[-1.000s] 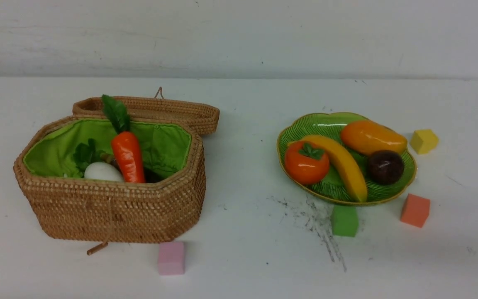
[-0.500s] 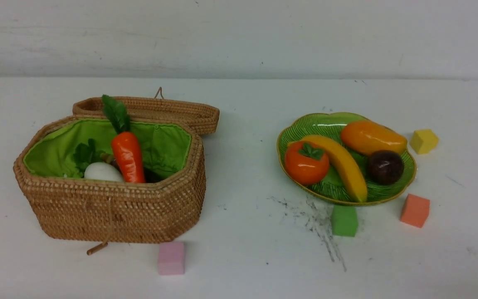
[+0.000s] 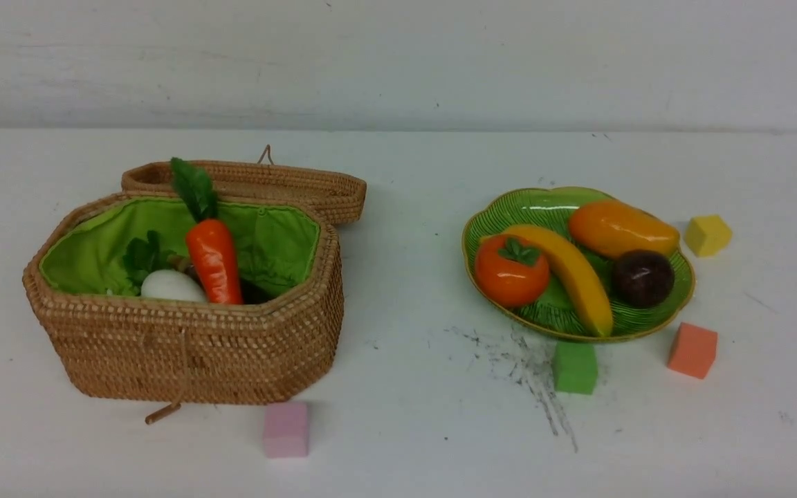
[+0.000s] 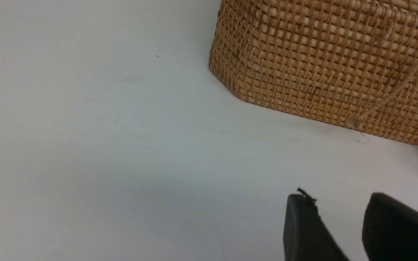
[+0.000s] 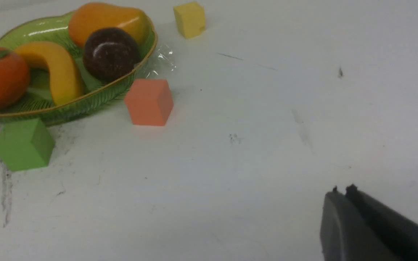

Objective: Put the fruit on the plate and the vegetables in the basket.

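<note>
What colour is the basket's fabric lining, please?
Bright green lining inside the basket; front view shows it best.

On the white table point(image 3: 412, 180), a pink cube point(image 3: 286, 429) sits near centre-left; green point(image 3: 575, 367) and orange point(image 3: 692, 350) cubes sit right, a yellow cube point(image 3: 707, 235) farther back; black scuffs point(image 3: 530, 373) mark the middle.

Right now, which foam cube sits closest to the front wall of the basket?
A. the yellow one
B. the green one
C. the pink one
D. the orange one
C: the pink cube rests on the table just in front of the basket, near its right front corner, while the green cube, orange cube and yellow cube all lie around the plate.
</note>
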